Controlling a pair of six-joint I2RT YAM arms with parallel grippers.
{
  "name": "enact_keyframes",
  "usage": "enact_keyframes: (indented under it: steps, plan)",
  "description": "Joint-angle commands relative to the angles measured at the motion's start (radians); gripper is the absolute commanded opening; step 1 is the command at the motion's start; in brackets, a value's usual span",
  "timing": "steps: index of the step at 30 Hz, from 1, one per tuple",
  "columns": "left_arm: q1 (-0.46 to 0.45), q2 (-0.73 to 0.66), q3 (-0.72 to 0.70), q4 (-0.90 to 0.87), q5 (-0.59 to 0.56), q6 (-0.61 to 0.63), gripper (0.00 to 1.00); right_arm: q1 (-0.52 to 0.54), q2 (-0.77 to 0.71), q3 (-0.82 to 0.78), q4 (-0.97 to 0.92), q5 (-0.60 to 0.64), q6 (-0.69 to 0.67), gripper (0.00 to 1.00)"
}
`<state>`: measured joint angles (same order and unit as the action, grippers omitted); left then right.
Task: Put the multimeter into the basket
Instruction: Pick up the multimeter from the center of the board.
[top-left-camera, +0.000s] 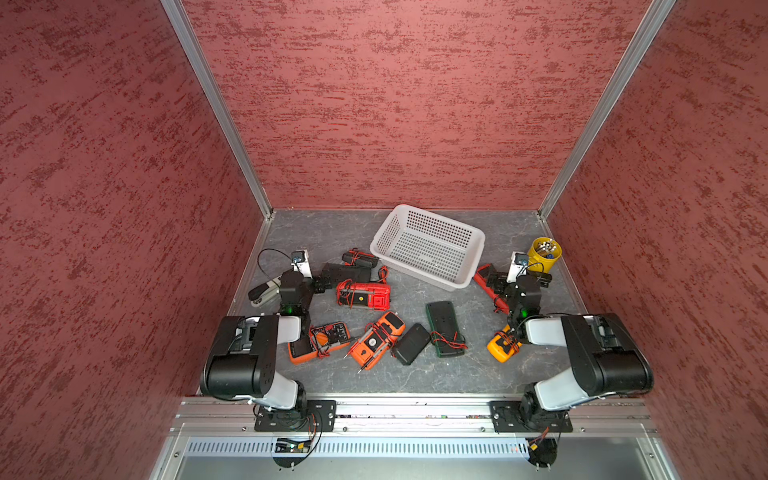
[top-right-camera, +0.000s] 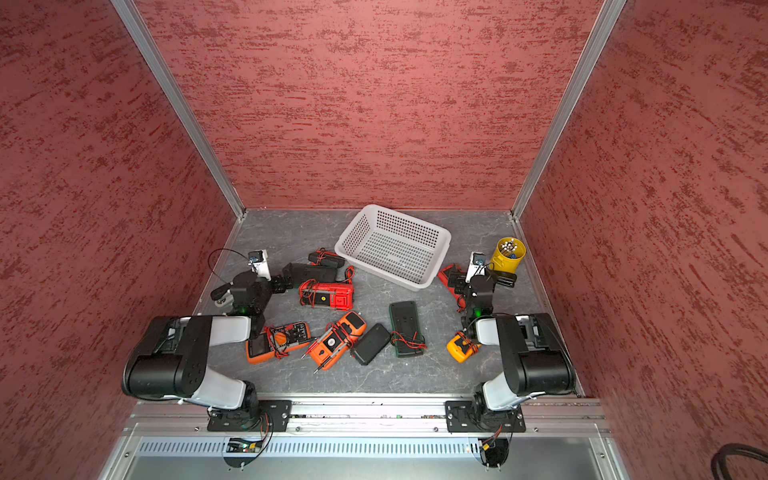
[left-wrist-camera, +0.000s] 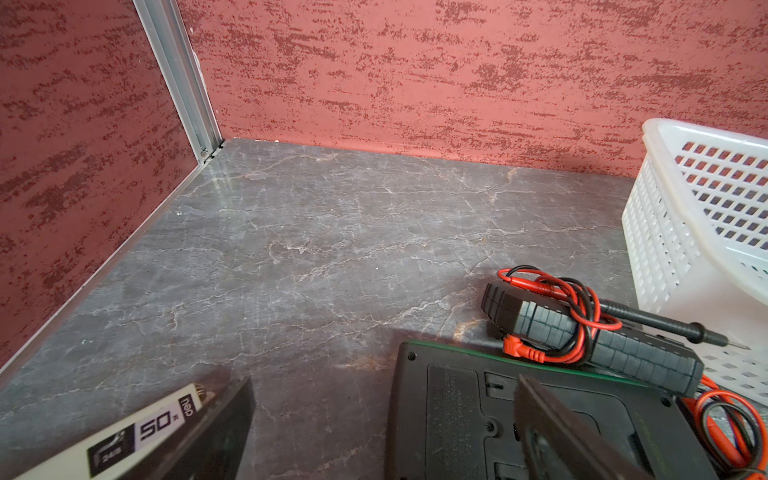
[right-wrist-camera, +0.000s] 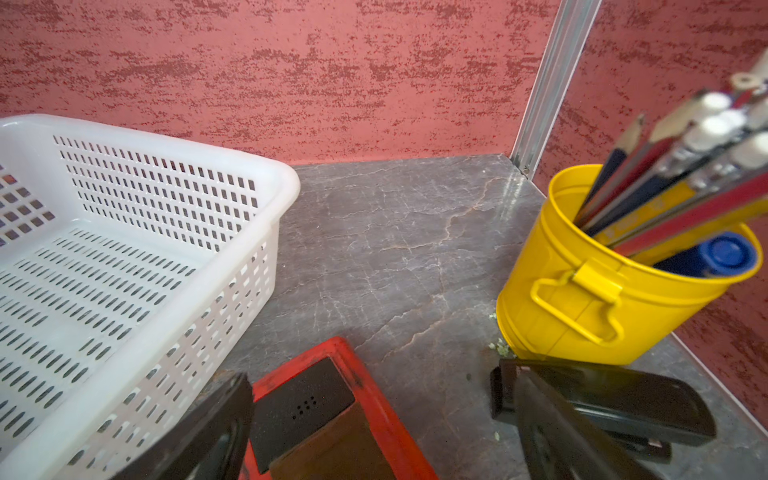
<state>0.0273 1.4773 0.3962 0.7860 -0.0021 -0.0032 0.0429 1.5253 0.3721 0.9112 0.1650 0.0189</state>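
Observation:
The white perforated basket (top-left-camera: 388, 233) (top-right-camera: 353, 235) stands empty at the back centre of the table. Several multimeters lie in front of it: a red one (top-left-camera: 363, 295), two orange ones (top-left-camera: 318, 343) (top-left-camera: 376, 340), a black one (top-left-camera: 411, 344), a dark green one lying face down (top-left-camera: 444, 328) and a yellow one (top-left-camera: 505, 345). My left gripper (top-left-camera: 321, 284) (left-wrist-camera: 384, 386) is open and empty, low over a face-down black multimeter (left-wrist-camera: 478, 415). My right gripper (top-left-camera: 495, 278) (right-wrist-camera: 376, 374) is open and empty, just above a red multimeter (right-wrist-camera: 365, 390) beside the basket (right-wrist-camera: 266, 232).
A yellow cup (top-left-camera: 544, 253) (right-wrist-camera: 582, 299) of pencils stands at the back right, with a black stapler (right-wrist-camera: 623, 399) lying against it. A white stapler (left-wrist-camera: 124, 436) (top-left-camera: 266, 291) lies by the left wall. A small black meter wrapped in red leads (left-wrist-camera: 582, 328) lies near the basket (left-wrist-camera: 665, 232).

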Motion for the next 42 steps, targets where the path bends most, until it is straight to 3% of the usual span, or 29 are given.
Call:
enact_keyframes:
  steps: [1,6,15,21,29,42]
  plan:
    - [-0.001,-0.070,0.036,-0.087,-0.012,0.001,1.00,0.004,-0.025,-0.008,0.010,0.020,-0.008,0.99]
    - [-0.013,-0.177,0.040,-0.166,-0.053,0.004,1.00,0.020,-0.218,0.070,-0.287,0.062,-0.031,0.99]
    - [-0.055,-0.300,0.140,-0.343,-0.104,0.037,1.00,0.019,-0.535,0.084,-0.651,0.104,-0.024,0.99]
    - [-0.073,-0.304,0.237,-0.424,-0.067,-0.033,1.00,0.021,-0.629,0.191,-1.044,0.076,0.025,0.99]
    - [-0.087,-0.232,0.383,-0.524,-0.004,-0.199,1.00,0.020,-0.561,0.333,-1.360,-0.006,0.061,0.99]
    - [-0.096,-0.173,0.471,-0.589,-0.027,-0.246,1.00,0.005,-0.163,0.633,-1.620,-0.222,-0.099,0.99]
